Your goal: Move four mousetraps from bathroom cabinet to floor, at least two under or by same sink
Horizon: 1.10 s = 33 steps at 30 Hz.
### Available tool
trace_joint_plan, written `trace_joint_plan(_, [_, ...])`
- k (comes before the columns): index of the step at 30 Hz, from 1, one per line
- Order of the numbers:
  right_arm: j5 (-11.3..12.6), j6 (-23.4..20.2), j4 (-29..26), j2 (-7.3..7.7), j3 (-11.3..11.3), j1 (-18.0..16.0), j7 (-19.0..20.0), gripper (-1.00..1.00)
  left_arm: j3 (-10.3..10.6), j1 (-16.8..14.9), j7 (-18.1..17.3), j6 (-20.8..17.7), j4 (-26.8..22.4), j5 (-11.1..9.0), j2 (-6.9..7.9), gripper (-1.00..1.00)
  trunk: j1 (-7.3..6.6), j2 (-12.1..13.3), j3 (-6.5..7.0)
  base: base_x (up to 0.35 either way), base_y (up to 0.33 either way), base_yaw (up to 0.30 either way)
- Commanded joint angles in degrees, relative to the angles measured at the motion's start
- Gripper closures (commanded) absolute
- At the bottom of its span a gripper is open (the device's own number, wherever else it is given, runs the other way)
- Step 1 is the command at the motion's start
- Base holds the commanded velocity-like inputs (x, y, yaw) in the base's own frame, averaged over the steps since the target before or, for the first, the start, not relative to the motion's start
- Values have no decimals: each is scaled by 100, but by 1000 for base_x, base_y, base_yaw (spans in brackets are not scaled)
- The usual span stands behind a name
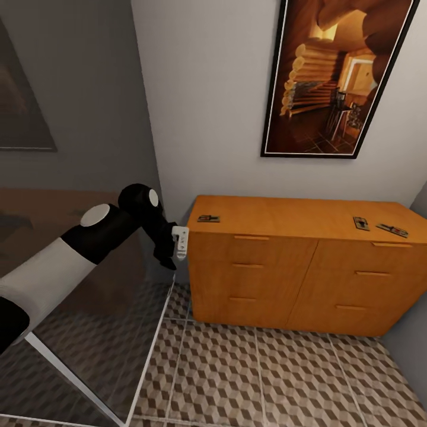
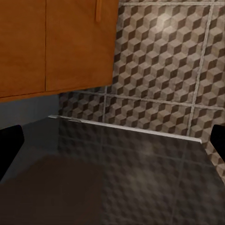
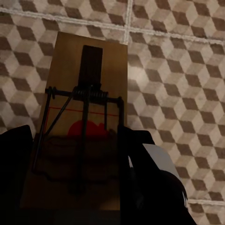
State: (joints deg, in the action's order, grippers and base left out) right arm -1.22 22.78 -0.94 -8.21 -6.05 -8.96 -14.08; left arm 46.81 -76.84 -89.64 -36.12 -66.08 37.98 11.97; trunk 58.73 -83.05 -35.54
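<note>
Head view, from 9 o'clock to 3 o'clock. The left arm (image 1: 89, 249) reaches in from 8 o'clock, white sleeve then black joints, ending near the cabinet's left end above a glass shower wall (image 1: 101, 332) with a pale metal edge. The left gripper (image 2: 112, 140) shows in the left wrist view as two dark fingertips (image 2: 9, 145) at the far edges of the frame, spread wide with nothing between them; beyond lie the glass panel edge, the cabinet side and the tiled floor.

The cabinet (image 1: 296, 267) stands against the white wall at the centre, orange-brown, with slim bar handles on its front. Three mousetraps lie flat on its top: the left mousetrap (image 1: 208, 219) near the 9 o'clock end, the middle mousetrap (image 1: 360, 223) and the right mousetrap (image 1: 392, 229) near the 3 o'clock end, those two just beside each other but apart. A framed picture (image 1: 332, 77) hangs on the wall above, toward 1 o'clock.

The bathroom floor (image 1: 267, 379), cube-patterned tiles, spreads before the cabinet toward 6 o'clock.

Right wrist view: the right gripper (image 3: 75, 187) pinches the held mousetrap (image 3: 84, 117), a brown board with dark wire spring and red bait, dark fingers (image 3: 136, 173) pressed to its long edges, above the patterned tiles.
</note>
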Motion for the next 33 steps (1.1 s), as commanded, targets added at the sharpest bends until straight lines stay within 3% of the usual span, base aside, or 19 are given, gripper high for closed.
trace_joint_plan(1, [-10,5,6,-6,-45,-3,-42,100,13,-6,-36,-61,-12,34,2,-100,0,-3,-6,19,-25,0])
trace_joint_plan(9, [-10,7,7,-18,-45,-1,-29,100,20,-6,-36,-62,-19,34,-2,-100,0,-3,-6,96,-171,0])
trace_joint_plan(20, [-10,7,6,-8,-43,-1,364,100,19,-6,-36,-62,-32,34,54,-100,0,-3,-6,156,-178,0])
trace_joint_plan(33, [-10,6,11,-5,-44,-1,423,100,22,-6,-36,-62,-12,34,151,-100,0,-3,-6,21,-21,0])
